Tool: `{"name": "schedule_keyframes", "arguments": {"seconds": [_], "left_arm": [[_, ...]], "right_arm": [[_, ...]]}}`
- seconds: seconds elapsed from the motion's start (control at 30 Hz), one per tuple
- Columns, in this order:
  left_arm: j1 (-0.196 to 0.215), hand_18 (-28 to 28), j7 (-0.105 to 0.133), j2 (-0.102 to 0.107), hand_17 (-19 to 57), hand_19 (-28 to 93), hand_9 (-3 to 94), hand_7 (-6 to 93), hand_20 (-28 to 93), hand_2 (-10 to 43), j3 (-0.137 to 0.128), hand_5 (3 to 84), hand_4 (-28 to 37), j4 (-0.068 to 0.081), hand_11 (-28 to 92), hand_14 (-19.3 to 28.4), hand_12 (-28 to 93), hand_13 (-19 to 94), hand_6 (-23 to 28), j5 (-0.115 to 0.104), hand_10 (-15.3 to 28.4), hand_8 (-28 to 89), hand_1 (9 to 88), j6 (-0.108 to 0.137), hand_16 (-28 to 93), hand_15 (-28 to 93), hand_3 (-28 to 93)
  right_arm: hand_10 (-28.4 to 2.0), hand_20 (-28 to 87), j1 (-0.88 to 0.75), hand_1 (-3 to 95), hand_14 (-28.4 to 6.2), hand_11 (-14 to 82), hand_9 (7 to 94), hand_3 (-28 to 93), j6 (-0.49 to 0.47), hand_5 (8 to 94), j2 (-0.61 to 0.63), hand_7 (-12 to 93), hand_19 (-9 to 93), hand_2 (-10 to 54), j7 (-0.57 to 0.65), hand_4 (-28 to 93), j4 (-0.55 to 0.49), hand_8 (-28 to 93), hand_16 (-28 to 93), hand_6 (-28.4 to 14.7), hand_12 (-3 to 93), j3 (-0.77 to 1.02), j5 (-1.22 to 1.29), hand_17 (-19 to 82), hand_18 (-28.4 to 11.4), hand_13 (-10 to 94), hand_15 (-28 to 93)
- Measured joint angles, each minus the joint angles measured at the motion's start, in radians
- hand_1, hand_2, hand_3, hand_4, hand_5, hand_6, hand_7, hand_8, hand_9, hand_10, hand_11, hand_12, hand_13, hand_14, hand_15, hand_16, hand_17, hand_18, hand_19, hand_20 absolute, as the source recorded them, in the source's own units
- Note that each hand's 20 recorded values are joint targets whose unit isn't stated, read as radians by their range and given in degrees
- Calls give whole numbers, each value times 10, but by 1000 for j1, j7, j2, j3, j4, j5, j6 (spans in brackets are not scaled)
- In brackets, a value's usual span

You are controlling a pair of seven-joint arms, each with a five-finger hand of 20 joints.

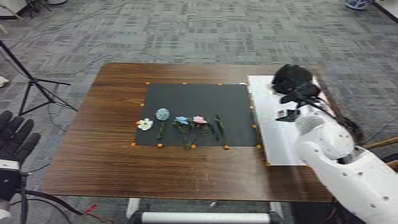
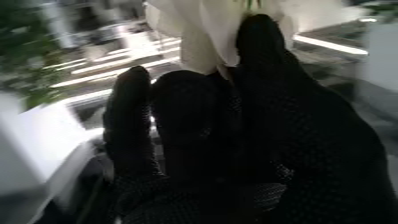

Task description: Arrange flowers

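The left hand [image 1: 14,141] is open, fingers apart; the right arm [image 1: 342,167] extends forward, its right hand [image 1: 291,79] pinching with thumb and fingers.

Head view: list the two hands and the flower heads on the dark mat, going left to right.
Left hand, white flower, blue-green flower, light blue flower, pink flower, right hand.

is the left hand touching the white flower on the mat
Apart: the head view shows floor and table between the left hand and the white flower.
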Motion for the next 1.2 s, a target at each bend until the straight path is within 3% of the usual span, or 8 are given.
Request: {"name": "schedule_keyframes", "arguments": {"seconds": [0.3,0.6,1.2], "left_arm": [[-14,105,-5,7,-32,190,345,135,128,210,9,392,-283,2,206,135,134,246,86,0,142,-77,228,1,-28,299,668],[-24,105,-20,8,-32,191,345,136,128,209,9,392,-283,7,205,135,134,246,86,3,143,-78,230,5,-29,298,667],[-26,105,-23,6,-32,191,345,136,128,210,12,393,-283,7,206,135,135,245,87,6,143,-78,229,5,-28,298,667]], "right_arm": [[-71,399,122,616,-75,114,874,674,-23,783,-107,290,778,-95,-94,-283,45,19,357,9,432,-175,-12,316,-227,725,682],[-70,404,226,615,-73,113,874,675,-76,781,-226,298,775,-95,-87,-283,171,11,363,11,432,-309,-17,317,-224,725,679],[-68,405,264,621,-61,108,854,672,-94,785,-255,312,757,-95,-87,-283,243,-4,433,17,431,-418,-135,299,-216,691,646]]}}
